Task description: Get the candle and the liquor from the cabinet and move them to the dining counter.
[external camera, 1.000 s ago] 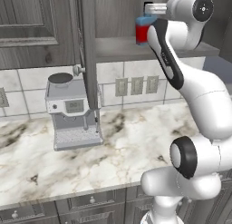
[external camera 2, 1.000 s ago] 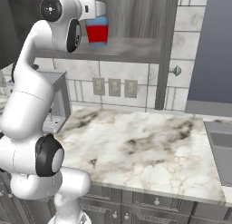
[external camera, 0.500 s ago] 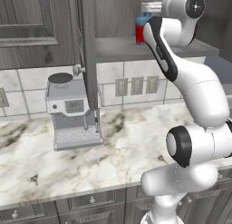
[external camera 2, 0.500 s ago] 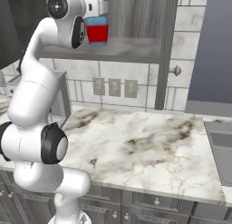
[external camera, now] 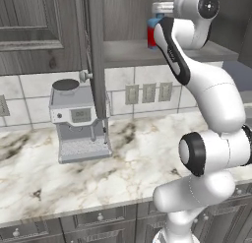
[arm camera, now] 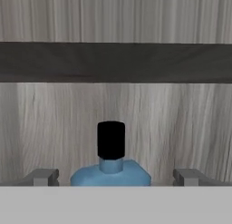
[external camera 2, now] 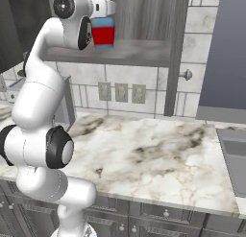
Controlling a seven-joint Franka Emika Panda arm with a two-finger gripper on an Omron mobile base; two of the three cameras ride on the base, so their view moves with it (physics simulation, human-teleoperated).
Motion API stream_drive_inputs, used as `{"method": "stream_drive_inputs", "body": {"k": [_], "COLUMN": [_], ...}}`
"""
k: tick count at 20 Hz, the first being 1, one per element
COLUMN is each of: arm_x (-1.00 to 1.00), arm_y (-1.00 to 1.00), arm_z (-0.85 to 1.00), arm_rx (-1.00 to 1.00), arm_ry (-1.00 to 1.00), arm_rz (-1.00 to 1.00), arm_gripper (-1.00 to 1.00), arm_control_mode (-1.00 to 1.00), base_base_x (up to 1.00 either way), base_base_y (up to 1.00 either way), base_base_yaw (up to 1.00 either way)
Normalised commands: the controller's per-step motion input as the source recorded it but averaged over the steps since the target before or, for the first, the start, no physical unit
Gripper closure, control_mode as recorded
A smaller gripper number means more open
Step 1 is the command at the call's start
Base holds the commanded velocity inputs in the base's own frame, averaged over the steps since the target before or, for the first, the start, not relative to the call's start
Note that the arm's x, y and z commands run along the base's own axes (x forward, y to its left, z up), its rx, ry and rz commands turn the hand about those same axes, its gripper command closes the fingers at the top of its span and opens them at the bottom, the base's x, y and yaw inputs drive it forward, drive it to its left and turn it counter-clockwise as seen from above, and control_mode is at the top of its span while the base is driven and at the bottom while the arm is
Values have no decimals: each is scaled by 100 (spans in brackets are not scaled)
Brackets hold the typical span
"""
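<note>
hand [arm camera: 113, 177] has advanced, fingers now flanking the liquor [arm camera: 111, 173].

Glossy white arm [external camera: 211, 94], rounded tubular links, smooth shell. Dark grey-black disc caps at joints, black seam strip along upper link. Small grey squared fingertips [arm camera: 43, 177] visible.

The liquor [arm camera: 111, 172], a squat bottle with a blue upper part, red lower part and black cap, is seen upright on the bottom shelf of the open cabinet [external camera 2: 139, 51]. The cabinet is made of dark grey wood-grain.
</note>
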Motion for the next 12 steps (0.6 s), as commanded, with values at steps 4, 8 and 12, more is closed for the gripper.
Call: {"method": "stream_drive_inputs", "body": {"k": [4,8,12], "arm_x": [1,0,3], "arm_y": [0,0,0], "arm_z": [-12,-11,-11], "arm_rx": [0,0,0], "arm_ry": [0,0,0], "arm_rz": [0,0,0], "arm_gripper": [-100,-100,-100], "arm_control_mode": [-100,-100,-100], "base_base_x": [0,0,0], "base_base_y": [0,0,0], "base_base_yaw": [0,0,0]}}
